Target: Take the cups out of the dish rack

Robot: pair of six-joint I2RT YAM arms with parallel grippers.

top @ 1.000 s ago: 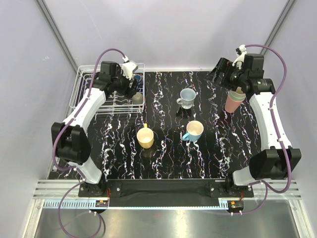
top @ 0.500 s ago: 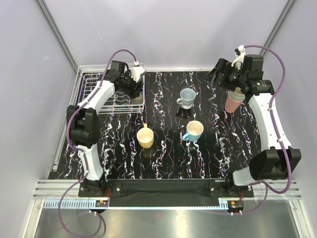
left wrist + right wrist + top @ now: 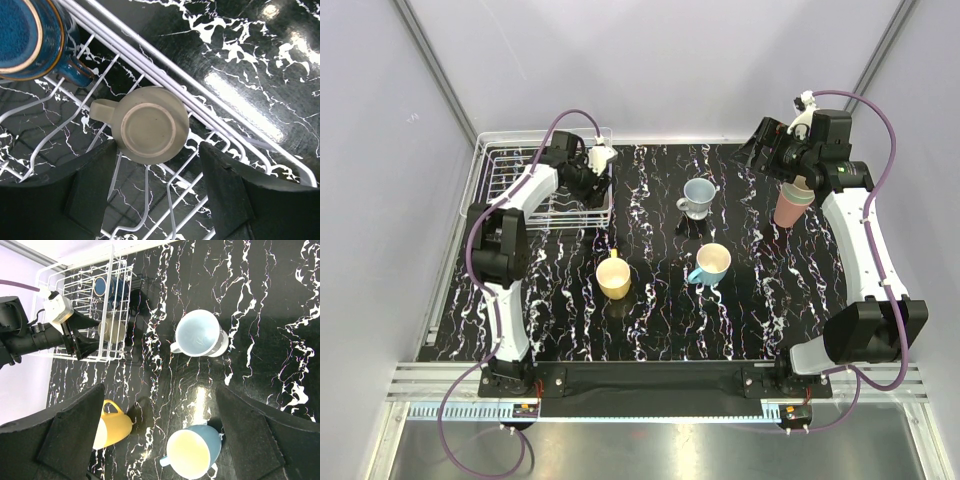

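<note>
In the left wrist view a grey-brown mug [image 3: 150, 125] lies upside down on the wires of the white dish rack [image 3: 165, 80]. A navy mug [image 3: 22, 35] stands beside it at the upper left. My left gripper [image 3: 157, 192] is open above the grey-brown mug, whose near edge lies between the fingertips [image 3: 105, 155] with small gaps. From above, the left gripper [image 3: 588, 183] hangs over the rack's [image 3: 510, 190] right end. My right gripper [image 3: 165, 440] is open and empty, high at the back right [image 3: 765, 150].
On the black marbled table stand a pale blue mug [image 3: 698, 197], a cyan mug with cream inside [image 3: 712, 263] and a yellow mug [image 3: 614, 277]. A pinkish tumbler with a green one stacked in it [image 3: 792, 203] stands under the right arm. Grey walls close in the table.
The left arm's elbow has swung in toward the rack and its gripper has shifted over the rack's right end, jaws a little narrower. The right arm has not moved.
</note>
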